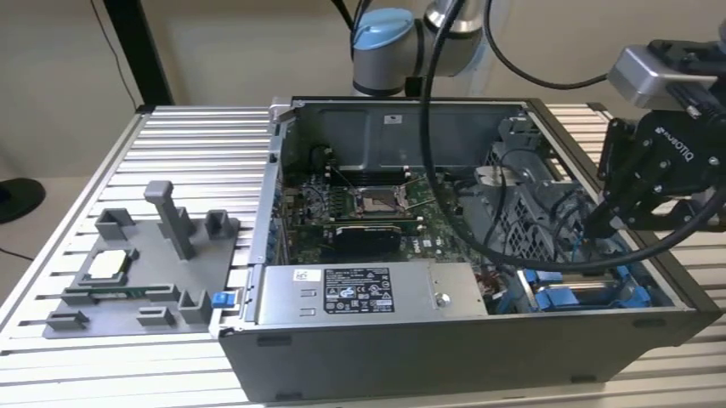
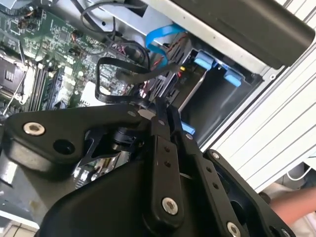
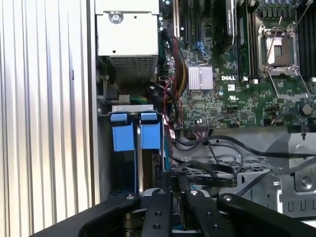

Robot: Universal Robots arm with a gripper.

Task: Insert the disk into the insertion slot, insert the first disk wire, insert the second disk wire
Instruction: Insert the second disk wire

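From my console I see the gripper down inside the open computer case, over the drive bay corner at the exterior view's right. In both wrist views its fingers are pressed together, and they seem to pinch a black cable that loops away over the motherboard; I can't make out the plug end, so which wire it is I cannot tell.

The disk appears to sit already in the insertion slot: in the first wrist view the two blue tabs of its carrier stand side by side at the bay's end, near the power supply. So I judge the first step done and wire work under way. A blue cable curves nearby. The disk's connector is hidden behind the fingers, so I can't say whether any wire is seated.
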